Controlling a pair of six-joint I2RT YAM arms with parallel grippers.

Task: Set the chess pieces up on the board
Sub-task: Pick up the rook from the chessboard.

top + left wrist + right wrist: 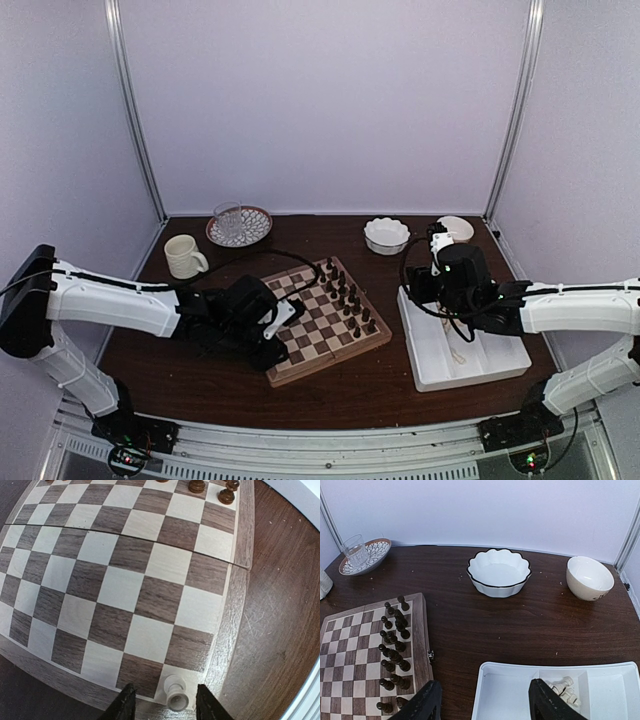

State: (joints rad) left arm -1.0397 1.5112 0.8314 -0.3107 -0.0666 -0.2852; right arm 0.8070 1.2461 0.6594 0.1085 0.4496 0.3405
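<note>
Several chess pieces [565,689] lie in the white tray [506,696]; right gripper [485,702] spread above, left gripper [166,707] apart around a rook [176,694].

I'm looking into a lab test booth: plain pale panel walls [320,100] on thin aluminium corner posts [138,110], enclosing a dark brown wooden table [380,390].

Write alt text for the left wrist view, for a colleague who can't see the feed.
A cream-white chess piece stands upright on a corner square of the board, between the open fingers of the left gripper, neither visibly touching it. The checkered board fills most of the view, with dark brown pieces at its far edge and table to the right.
</note>
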